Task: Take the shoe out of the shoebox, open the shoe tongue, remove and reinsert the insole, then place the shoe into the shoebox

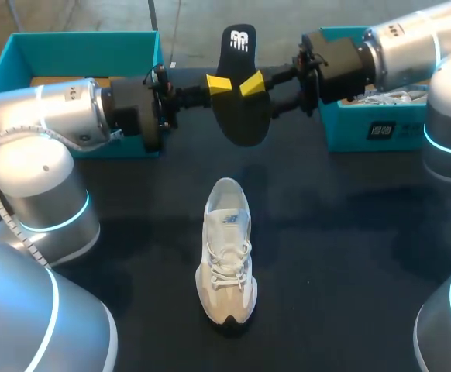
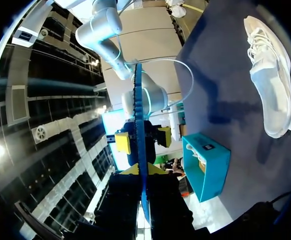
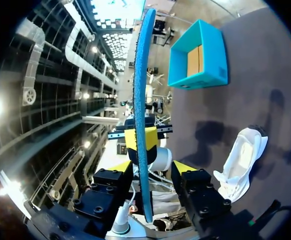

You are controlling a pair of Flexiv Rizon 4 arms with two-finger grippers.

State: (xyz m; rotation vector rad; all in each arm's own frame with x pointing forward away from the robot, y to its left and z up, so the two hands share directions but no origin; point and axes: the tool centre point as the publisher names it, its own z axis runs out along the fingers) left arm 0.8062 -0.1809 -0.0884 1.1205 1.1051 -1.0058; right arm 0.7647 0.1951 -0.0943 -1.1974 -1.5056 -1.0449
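A black insole [image 1: 241, 85] with a blue edge [image 2: 138, 115] hangs in the air above the table's far middle. My left gripper [image 1: 218, 84] is shut on its side; in the left wrist view the fingers [image 2: 141, 171] clamp it edge-on. My right gripper [image 1: 253, 85] straddles the insole from the other side. Its yellow tips [image 3: 150, 167] stand apart with a gap to the insole [image 3: 141, 100] on each side, so it is open. The white shoe [image 1: 227, 260] lies on the dark table below, toe toward the near side.
A teal shoebox [image 1: 78, 54] stands at the back left behind my left arm. A second teal box [image 1: 365, 128] stands at the back right under my right arm. The shoe [image 2: 270, 75] [image 3: 240, 160] also shows beside the grippers.
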